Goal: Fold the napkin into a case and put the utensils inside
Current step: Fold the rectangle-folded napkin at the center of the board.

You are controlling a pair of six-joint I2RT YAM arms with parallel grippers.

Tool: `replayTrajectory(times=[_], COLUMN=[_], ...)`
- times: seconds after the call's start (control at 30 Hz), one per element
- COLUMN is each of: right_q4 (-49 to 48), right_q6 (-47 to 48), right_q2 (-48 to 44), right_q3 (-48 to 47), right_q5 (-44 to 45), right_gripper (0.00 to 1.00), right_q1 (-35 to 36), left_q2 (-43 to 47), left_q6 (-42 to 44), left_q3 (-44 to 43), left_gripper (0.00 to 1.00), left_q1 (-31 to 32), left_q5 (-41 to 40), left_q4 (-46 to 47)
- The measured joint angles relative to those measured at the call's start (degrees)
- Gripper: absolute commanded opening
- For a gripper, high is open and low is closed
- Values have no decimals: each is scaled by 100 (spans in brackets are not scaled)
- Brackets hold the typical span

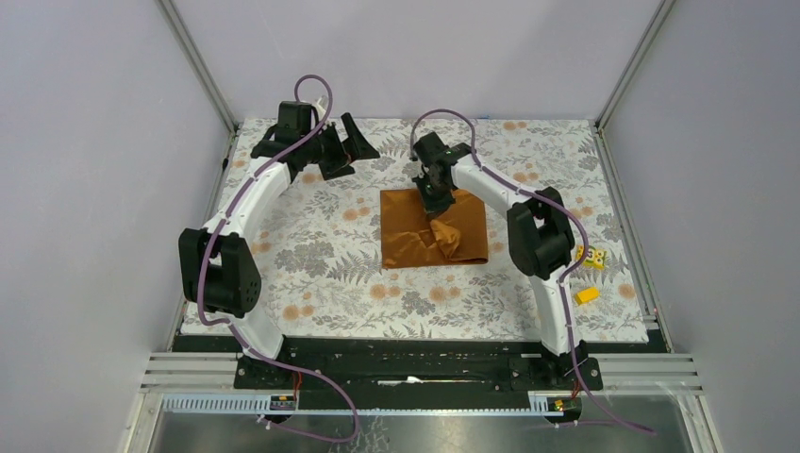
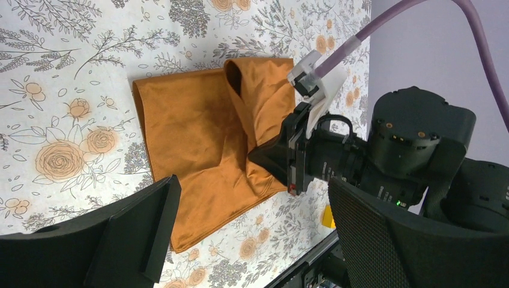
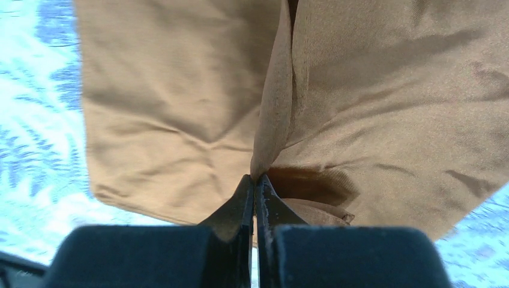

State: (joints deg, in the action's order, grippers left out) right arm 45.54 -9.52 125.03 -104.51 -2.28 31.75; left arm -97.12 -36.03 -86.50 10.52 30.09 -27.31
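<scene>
Found napkin (image 1: 415, 241) lying mid-tablecloth (image 1: 311, 274), between the two arms, nearer the right one. Not yet a case: loosely doubled, one layer raised into a standing ridge across the middle.

Logged right gripper (image 3: 255, 191) pressed together on that ridge, pinching a thin fold of the cloth. No gap to be seen between the tips in the wrist view. Logged left gripper (image 1: 347, 151) spread wide, holding nothing, well apart from the napkin toward the far left.

Judged on handling: light, limp, thin weave with a slight sheen. Drapes and creases readily, keeps no shape unsupported, probably slides a little over the tablecloth when pulled. Not fragile. Likely to bunch, or to drag the lower layer along, if lifted from the middle.

Best taken at a free edge or corner, top layer only, with the opposite edge pinned or held taut by the other gripper. Worth laying flat and smoothing before creasing.

Saw no utensils in any view. Noted yellow blocks (image 1: 587, 295) near the right edge, well apart from the napkin.
</scene>
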Motion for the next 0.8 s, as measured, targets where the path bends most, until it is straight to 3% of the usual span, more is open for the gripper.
replayTrajectory(times=[0.37, 0.8], right_q4=[-74, -94], right_q6=[-328, -640], right_q2=[402, 820], right_q3=[-409, -1012], right_q5=[-940, -1241], right_gripper=[0, 0], right_q1=[243, 509], left_q2=[2, 2], left_q6=[-2, -4], left_q3=[0, 0], left_gripper=[99, 99], left_q1=[-140, -164], left_q5=[17, 24], left_q4=[0, 2])
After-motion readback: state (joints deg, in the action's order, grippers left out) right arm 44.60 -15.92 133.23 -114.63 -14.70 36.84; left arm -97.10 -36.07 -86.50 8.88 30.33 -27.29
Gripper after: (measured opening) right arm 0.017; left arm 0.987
